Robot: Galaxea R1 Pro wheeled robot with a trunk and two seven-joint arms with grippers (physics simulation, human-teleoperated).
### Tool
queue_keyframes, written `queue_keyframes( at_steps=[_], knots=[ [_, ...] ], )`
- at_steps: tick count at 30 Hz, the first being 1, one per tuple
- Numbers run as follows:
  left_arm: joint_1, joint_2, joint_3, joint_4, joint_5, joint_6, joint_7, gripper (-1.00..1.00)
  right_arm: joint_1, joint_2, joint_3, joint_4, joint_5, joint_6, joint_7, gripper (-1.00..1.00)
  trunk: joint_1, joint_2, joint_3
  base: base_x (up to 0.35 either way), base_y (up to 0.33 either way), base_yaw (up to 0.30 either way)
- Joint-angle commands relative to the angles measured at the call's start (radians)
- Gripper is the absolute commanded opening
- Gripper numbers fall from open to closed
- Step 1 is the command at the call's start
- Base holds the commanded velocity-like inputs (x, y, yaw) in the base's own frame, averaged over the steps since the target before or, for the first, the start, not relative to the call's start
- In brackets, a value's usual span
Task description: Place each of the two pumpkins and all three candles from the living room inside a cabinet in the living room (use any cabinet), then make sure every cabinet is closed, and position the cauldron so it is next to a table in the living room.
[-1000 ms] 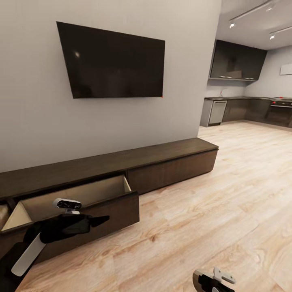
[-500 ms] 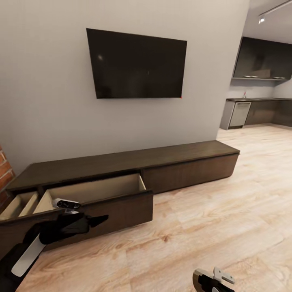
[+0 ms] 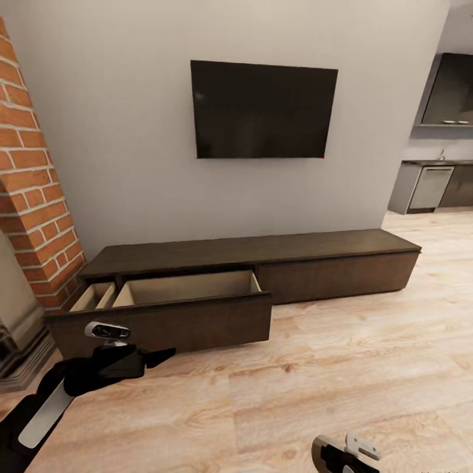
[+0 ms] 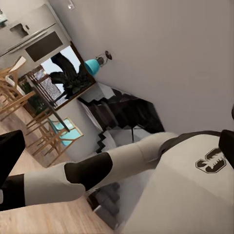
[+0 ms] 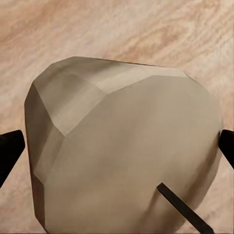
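The cabinet (image 3: 315,269) is the long low dark brown unit against the wall under the TV. One of its fronts stands pulled out: a wide drawer (image 3: 190,289) with a pale beige inside, with a narrower part (image 3: 92,297) beside the brick. I cannot see anything inside it from here. A grey-beige candle (image 5: 122,156) sits between the fingers of my right gripper (image 5: 117,151), which is low at the head view's bottom edge (image 3: 345,454). My left gripper (image 3: 164,357) hangs in front of the wide drawer's front, open and holding nothing.
A brick fireplace (image 3: 33,217) rises at the left, close to the cabinet's end. A black TV (image 3: 263,110) hangs on the grey wall. Wood floor (image 3: 368,368) spreads to the right toward the kitchen units (image 3: 433,187).
The whole head view has swung left, bringing the brick fireplace and the narrower part of the open drawer into sight. Both arms keep the same pose in the picture.
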Motion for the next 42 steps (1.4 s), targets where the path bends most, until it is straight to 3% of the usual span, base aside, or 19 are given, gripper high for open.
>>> queue_keyframes(
  at_steps=[1,5,17,28,32,42],
  knots=[
    [-0.001,0.001,-0.003,0.003,0.004,0.011,-0.003,1.00,0.000,-0.001,0.009,-0.003,-0.006,0.003,-0.008,-1.00,-0.001,0.000,-0.001,-0.338,0.000,0.275],
    [-0.001,0.004,-0.001,0.009,0.004,0.011,-0.004,1.00,0.000,-0.001,0.009,-0.004,-0.003,0.006,-0.009,-1.00,-0.001,0.000,-0.001,-0.337,0.000,0.275],
    [-0.001,0.008,0.065,0.057,0.005,0.011,-0.006,1.00,0.000,0.003,0.009,-0.003,0.051,0.015,-0.018,-1.00,-0.001,0.000,-0.010,-0.320,0.000,0.242],
    [-0.001,0.013,0.129,0.109,0.000,0.012,-0.024,1.00,0.000,0.014,0.009,-0.003,0.054,0.015,-0.019,-1.00,-0.001,0.000,-0.023,-0.055,0.000,0.197],
    [-0.001,0.013,0.136,0.113,-0.006,0.011,-0.053,1.00,0.000,0.014,0.009,-0.003,0.055,0.014,-0.019,-1.00,-0.001,0.000,-0.028,-0.001,0.000,0.196],
    [0.000,0.014,0.137,0.114,-0.006,0.011,-0.060,1.00,0.000,0.016,0.011,-0.003,0.055,0.014,-0.018,-1.00,-0.001,0.000,-0.041,0.000,0.000,0.196]
  ],
)
